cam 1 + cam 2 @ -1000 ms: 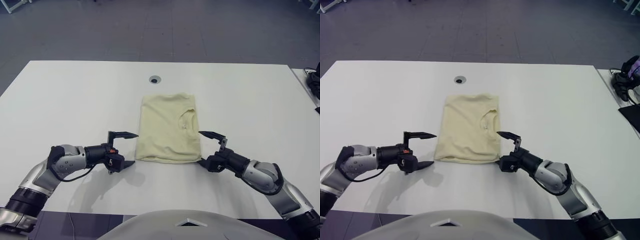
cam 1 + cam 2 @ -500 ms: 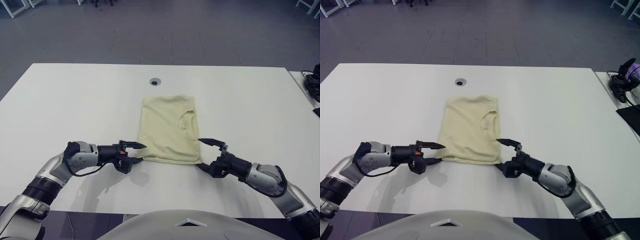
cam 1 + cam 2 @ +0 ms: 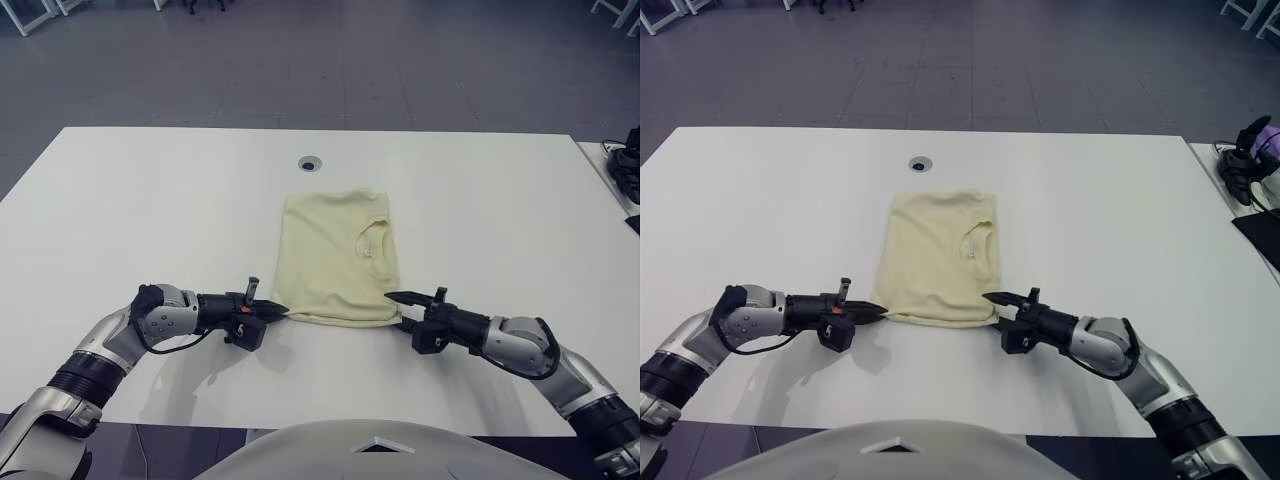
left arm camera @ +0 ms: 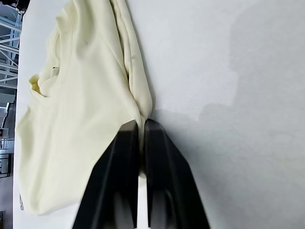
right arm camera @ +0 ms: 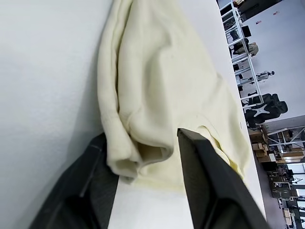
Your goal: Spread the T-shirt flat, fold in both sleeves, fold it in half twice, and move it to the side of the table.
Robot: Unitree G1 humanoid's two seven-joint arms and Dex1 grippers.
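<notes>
A pale yellow T-shirt (image 3: 335, 255) lies folded into a narrow rectangle at the middle of the white table (image 3: 150, 200), collar showing on its right half. My left gripper (image 3: 272, 309) rests low on the table at the shirt's near left corner. In the left wrist view its gripper (image 4: 140, 123) is shut, pinching that corner of the T-shirt (image 4: 81, 95). My right gripper (image 3: 396, 306) is at the near right corner. In the right wrist view its gripper (image 5: 143, 135) is open, one finger on each side of the bunched corner of the T-shirt (image 5: 162, 81).
A round cable hole (image 3: 310, 160) sits in the table beyond the shirt. Dark objects (image 3: 1245, 165) lie past the table's right edge. Bare white tabletop stretches wide on both sides of the shirt.
Both grippers have moved inward to the shirt's near corners. The left one went from wide open to shut on its corner. The right one's fingers have narrowed around the other corner.
</notes>
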